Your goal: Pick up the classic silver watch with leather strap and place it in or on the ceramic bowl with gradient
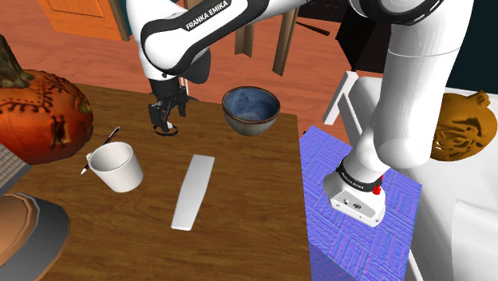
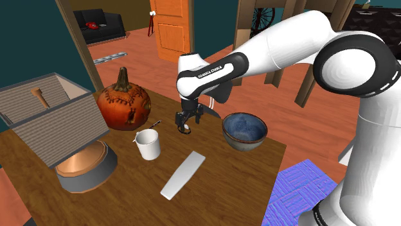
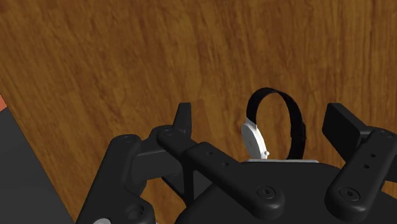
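The watch (image 3: 254,140) stands on edge on the worktop (image 1: 255,191), upper left of centre in the shoulder view, left of the bowl (image 1: 250,110). The claw (image 3: 262,118) straddles it, spread wide, touching nothing. Probably light, with a floppy strap (the case likely slick): pinch across the case.

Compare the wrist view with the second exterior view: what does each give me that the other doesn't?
Wrist view: the watch, black strap loop and pale case, standing between open fingers with gaps either side. Second exterior view: the blue bowl at that view's right of the gripper, a white mug, a pumpkin. Shared: the wooden table and the fingers low over it.
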